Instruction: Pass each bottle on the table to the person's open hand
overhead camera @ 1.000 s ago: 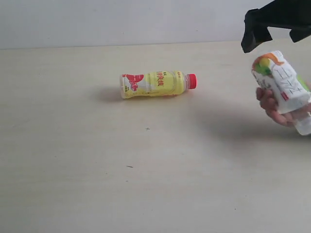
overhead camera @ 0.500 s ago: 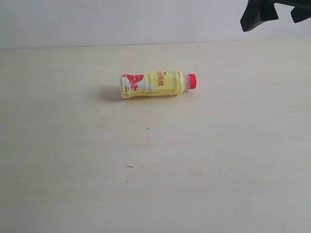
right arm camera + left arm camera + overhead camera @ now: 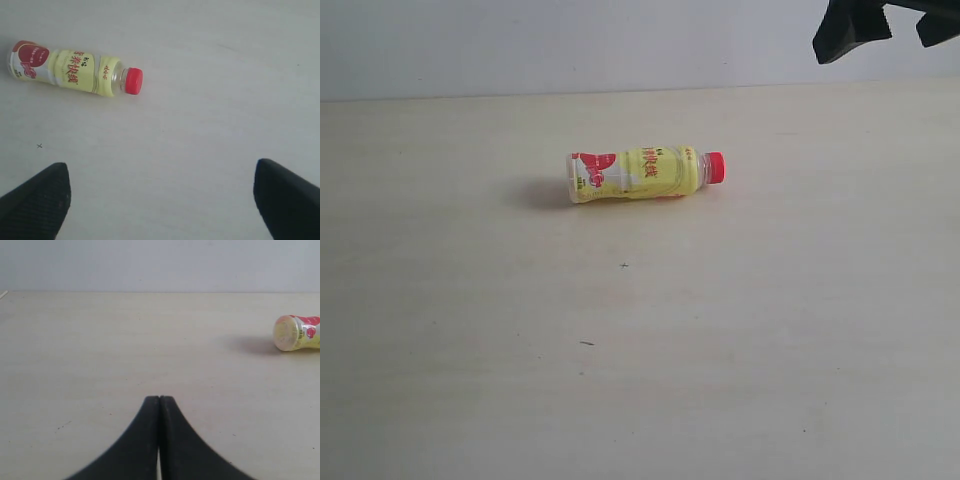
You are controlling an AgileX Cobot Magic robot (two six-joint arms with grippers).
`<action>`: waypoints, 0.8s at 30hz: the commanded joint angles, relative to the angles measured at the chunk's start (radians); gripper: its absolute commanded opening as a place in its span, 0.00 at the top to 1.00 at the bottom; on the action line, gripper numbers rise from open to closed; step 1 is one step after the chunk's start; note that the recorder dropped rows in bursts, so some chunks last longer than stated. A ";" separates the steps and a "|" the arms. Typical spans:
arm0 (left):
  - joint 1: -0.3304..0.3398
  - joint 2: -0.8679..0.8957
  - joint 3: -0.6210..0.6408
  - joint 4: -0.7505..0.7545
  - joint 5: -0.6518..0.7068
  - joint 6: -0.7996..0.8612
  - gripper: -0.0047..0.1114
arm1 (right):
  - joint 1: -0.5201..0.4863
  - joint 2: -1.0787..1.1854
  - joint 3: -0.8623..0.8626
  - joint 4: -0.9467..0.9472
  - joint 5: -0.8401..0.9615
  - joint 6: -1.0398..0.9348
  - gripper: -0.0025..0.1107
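One yellow bottle point(image 3: 642, 172) with a red cap lies on its side on the beige table point(image 3: 620, 380), cap pointing right. It also shows in the right wrist view as the yellow bottle point(image 3: 75, 68) and, bottom end on, in the left wrist view as the yellow bottle point(image 3: 297, 333). My right gripper point(image 3: 880, 25) hangs high at the top right, open and empty; the right gripper point(image 3: 162, 192) has its fingers wide apart over bare table. My left gripper point(image 3: 159, 400) is shut with nothing in it, low over the table. The other bottles and the person's hand are out of view.
A pale wall point(image 3: 570, 45) runs behind the table's far edge. A few tiny dark specks point(image 3: 624, 265) mark the surface.
A second ago a hand at the right held a white-and-green labelled bottle; hand and bottle have left the view. My right gripper rose slightly. The yellow bottle has not moved.
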 commanded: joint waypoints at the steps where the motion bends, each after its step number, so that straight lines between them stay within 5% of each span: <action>1: 0.002 -0.007 0.000 -0.001 -0.007 -0.004 0.96 | 0.001 -0.010 -0.003 0.009 -0.012 -0.008 0.15; 24: 0.002 -0.007 0.000 -0.001 -0.007 -0.004 0.96 | 0.001 0.005 -0.003 0.014 -0.041 -0.008 0.15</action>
